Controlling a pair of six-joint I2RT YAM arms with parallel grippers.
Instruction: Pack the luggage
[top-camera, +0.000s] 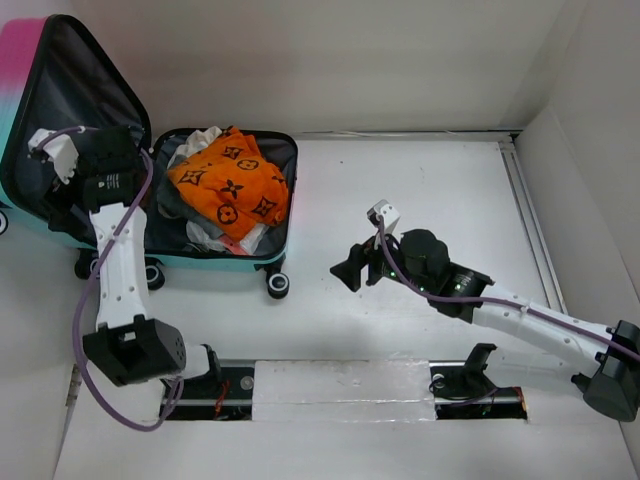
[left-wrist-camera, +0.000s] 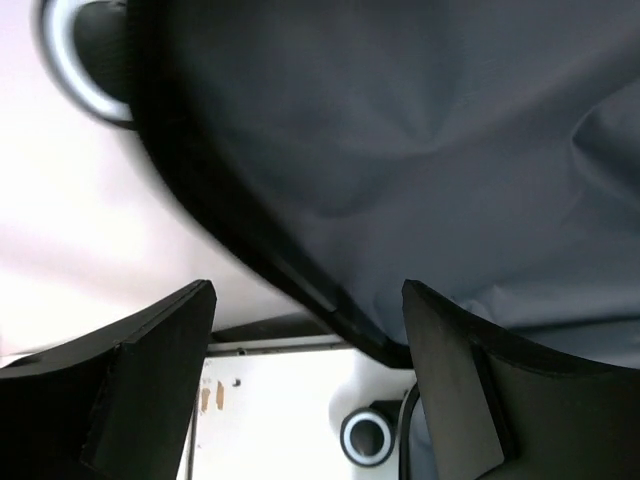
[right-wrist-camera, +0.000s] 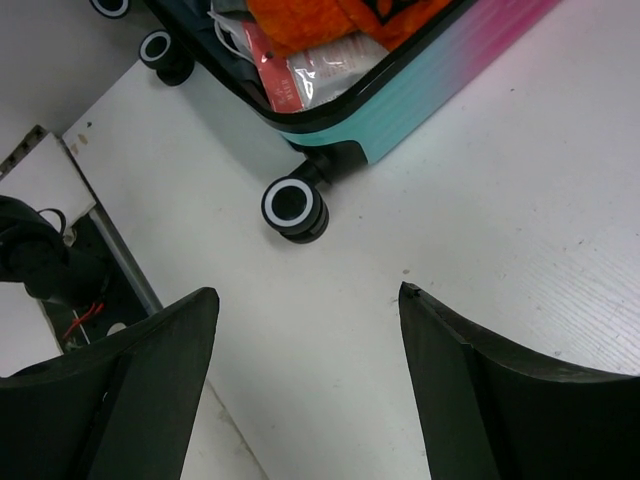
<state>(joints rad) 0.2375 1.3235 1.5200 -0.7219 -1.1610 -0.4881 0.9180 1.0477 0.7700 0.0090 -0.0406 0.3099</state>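
We are finding the luggage (top-camera: 220, 262) lying open at the far left of the counter (top-camera: 420, 190). Its teal base shell is resting flat. The lid (top-camera: 60, 70) is standing up to the left, pink-to-teal outside, dark grey lining facing the base.

Base contents: we are seeing an orange cloth (top-camera: 230, 185) with a black monogram print lying on top. White and grey fabric is showing around its edges. A red-and-white packet (right-wrist-camera: 300, 75) in clear wrap is sitting against the near wall.

Wheels: we are noting black ones with white rings. The near right wheel (right-wrist-camera: 295, 208) is resting on the counter just below the base's corner.

Left claw (left-wrist-camera: 305, 285): we are reading it as open, fingers (left-wrist-camera: 150, 380) spread wide at the lid. In the left wrist view the lid's dark rim is running diagonally between them. The grey lining is filling the area above and to the right. We cannot tell whether the rim is touching the right-hand finger. Nothing is being pinched from both sides.

Right claw (right-wrist-camera: 305, 292): we are logging it as open and empty. It is hovering over bare counter to the right of the luggage, apart from it. It is pointing toward the near right wheel.

Right arm (top-camera: 520, 315): it is reaching in low from the right side.
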